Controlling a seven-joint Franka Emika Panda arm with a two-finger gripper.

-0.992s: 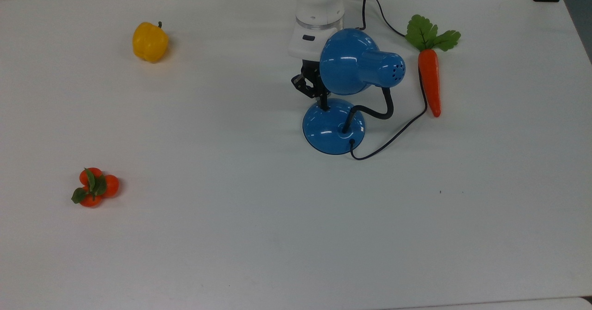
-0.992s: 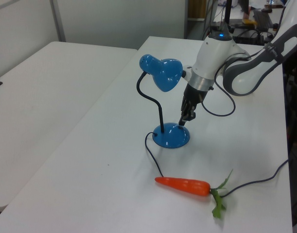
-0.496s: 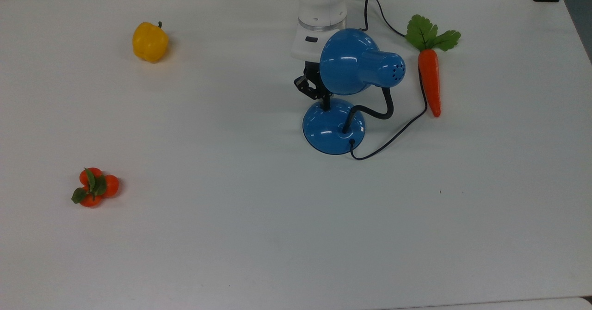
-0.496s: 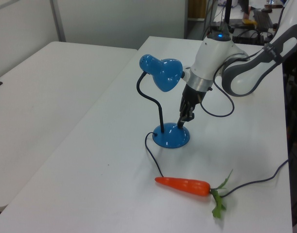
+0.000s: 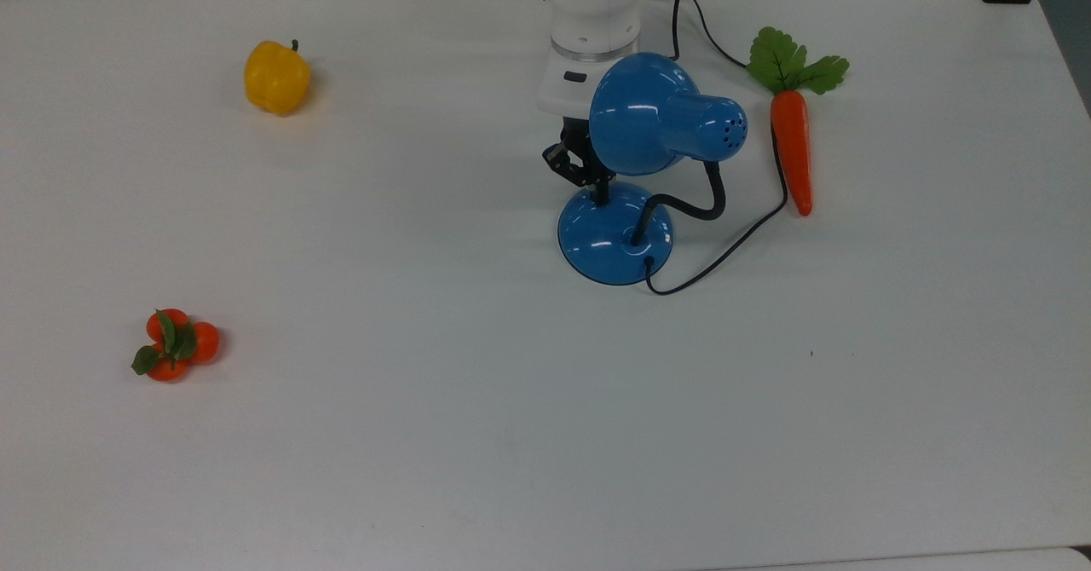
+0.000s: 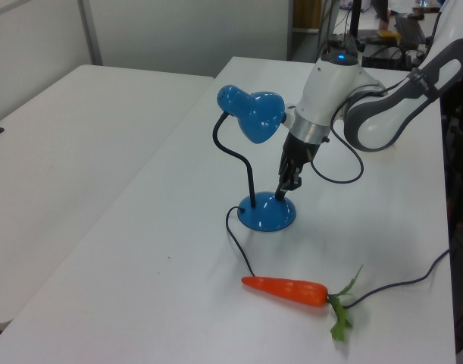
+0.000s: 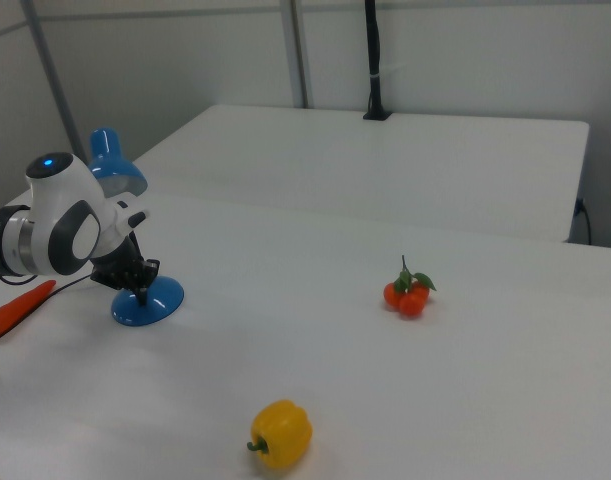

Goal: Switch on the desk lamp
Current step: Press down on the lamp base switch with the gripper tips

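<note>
Gripper (image 5: 599,198) slightly shifted; white table (image 5: 426,435).

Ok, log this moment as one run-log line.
task: turn on desk lamp | gripper: tip at rear edge of lamp base | lamp: unlit | carrot: beside cord, untouched

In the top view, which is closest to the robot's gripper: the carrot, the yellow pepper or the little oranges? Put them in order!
Measured from the gripper at the lamp's base:
1. Carrot, on the top view's right, past the lamp.
2. Yellow pepper, toward the top view's upper left.
3. Little oranges, far off at the top view's lower left.
</note>
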